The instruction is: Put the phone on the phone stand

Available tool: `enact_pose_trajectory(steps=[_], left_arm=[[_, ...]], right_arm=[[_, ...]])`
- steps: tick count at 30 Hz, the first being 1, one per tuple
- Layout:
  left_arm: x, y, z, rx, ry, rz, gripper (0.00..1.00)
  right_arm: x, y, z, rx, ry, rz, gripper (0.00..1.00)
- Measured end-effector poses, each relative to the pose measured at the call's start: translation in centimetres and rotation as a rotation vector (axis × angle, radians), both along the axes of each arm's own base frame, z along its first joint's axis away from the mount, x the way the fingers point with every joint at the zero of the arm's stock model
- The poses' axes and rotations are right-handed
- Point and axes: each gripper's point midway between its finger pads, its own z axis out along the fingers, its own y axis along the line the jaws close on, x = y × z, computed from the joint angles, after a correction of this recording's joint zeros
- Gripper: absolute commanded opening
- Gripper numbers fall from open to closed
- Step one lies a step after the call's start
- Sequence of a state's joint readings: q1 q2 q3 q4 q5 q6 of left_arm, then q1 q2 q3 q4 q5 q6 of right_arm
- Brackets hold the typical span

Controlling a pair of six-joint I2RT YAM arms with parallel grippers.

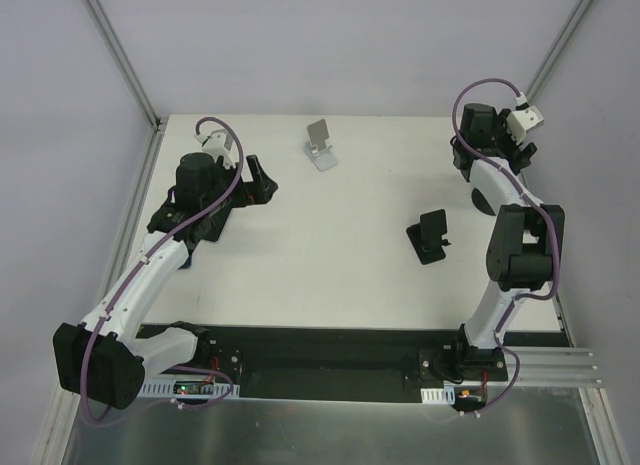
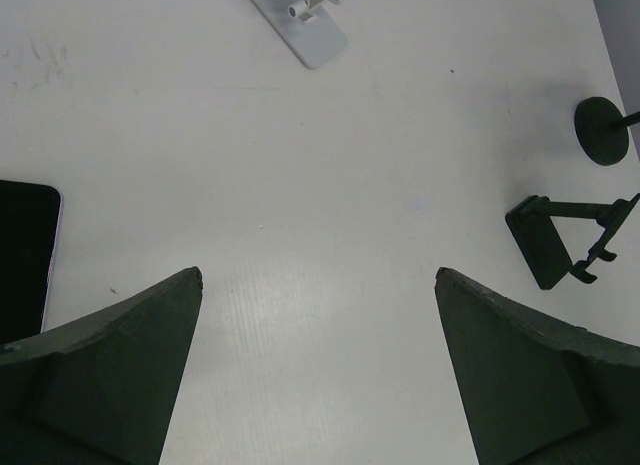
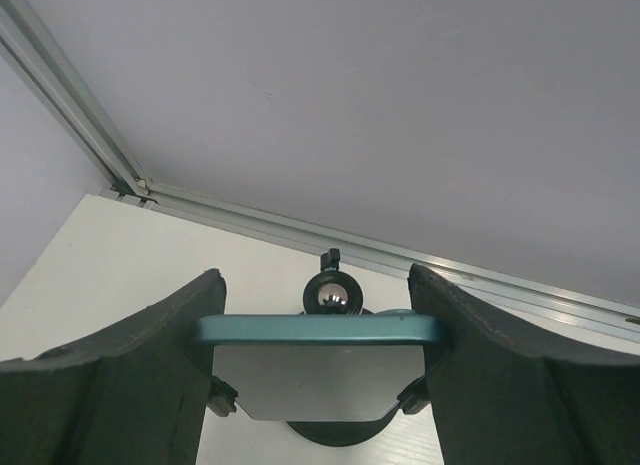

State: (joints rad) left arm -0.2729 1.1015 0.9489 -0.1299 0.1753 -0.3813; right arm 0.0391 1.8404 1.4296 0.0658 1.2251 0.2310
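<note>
Phone point(image 3: 318, 330) escapes me in the top view. I see only the right arm point(image 1: 515, 250) folded at the upper right of the counter point(image 1: 340, 275), and the left fingers point(image 1: 262, 177) at upper left. A silver stand point(image 1: 320, 145) is at top centre and a black stand point(image 1: 430, 235) right of centre.

From the left wrist, my left fingers are spread wide over the counter. A dark phone point(image 2: 25, 255) lies at the left edge. The silver stand is at the top and the black stand at right, with a round base point(image 2: 603, 130) above it.

From the right wrist, the teal-edged phone spans the centre of the frame, pinched at both ends by the right fingers point(image 3: 110, 385). A ball joint point(image 3: 330, 298) sits just behind it. Whether the phone is seated on that mount I cannot tell.
</note>
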Motion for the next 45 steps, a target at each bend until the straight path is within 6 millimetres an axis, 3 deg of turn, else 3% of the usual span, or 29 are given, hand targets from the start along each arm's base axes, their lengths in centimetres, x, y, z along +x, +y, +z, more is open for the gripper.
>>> enact_pose_trajectory(steps=[1, 11, 16, 19, 22, 24, 27, 29, 31, 33, 35, 40, 45], left_arm=[[0.0, 0.0, 0.0, -0.001, 0.0, -0.001, 0.99], [-0.1, -0.1, 0.1, 0.002, -0.004, -0.009, 0.99], [-0.3, -0.5, 0.2, -0.011, -0.005, -0.036, 0.99], [-0.5, -0.9, 0.4, -0.022, -0.007, -0.059, 0.99], [-0.7, -1.3, 0.7, -0.035, -0.014, -0.084, 0.99], [-0.8, -1.7, 0.8, -0.045, -0.017, -0.104, 0.99], [-1.1, -2.2, 1.0, -0.061, -0.022, -0.138, 0.99], [-1.3, -2.5, 1.0, -0.07, -0.022, -0.158, 0.99], [-1.5, -2.8, 0.9, -0.078, -0.018, -0.178, 0.99], [-1.7, -3.1, 0.9, -0.085, -0.016, -0.195, 0.99], [-1.8, -3.3, 1.0, -0.092, -0.02, -0.208, 0.99], [-2.1, -3.8, 1.2, -0.109, -0.028, -0.243, 0.99], [-2.4, -4.1, 1.3, -0.122, -0.026, -0.267, 0.99]], right_arm=[[0.0, 0.0, 0.0, 0.0, 0.001, 0.001, 0.99], [-0.5, 1.4, 0.8, 0.039, 0.097, 0.134, 0.96], [-3.2, 2.4, 4.2, 0.027, 0.15, 0.252, 0.96], [-5.9, 3.1, 6.5, -0.001, 0.179, 0.335, 0.96], [-7.7, 5.0, 7.2, 0.004, 0.2, 0.514, 0.96], [-8.0, 7.7, 6.5, 0.02, 0.22, 0.733, 0.96], [-7.6, 13.5, 3.4, 0.074, 0.305, 1.113, 0.96], [-7.2, 16.8, 0.1, 0.143, 0.405, 1.304, 0.96], [-7.3, 18.4, -3.2, 0.215, 0.514, 1.405, 0.97], [-8.3, 19.5, -6.3, 0.294, 0.617, 1.481, 0.97], [-9.8, 20.3, -8.0, 0.363, 0.687, 1.547, 0.98], [-12.2, 21.9, -8.1, 0.42, 0.726, 1.672, 0.98], [-13.7, 21.5, -8.3, 0.4, 0.744, 1.671, 0.96]])
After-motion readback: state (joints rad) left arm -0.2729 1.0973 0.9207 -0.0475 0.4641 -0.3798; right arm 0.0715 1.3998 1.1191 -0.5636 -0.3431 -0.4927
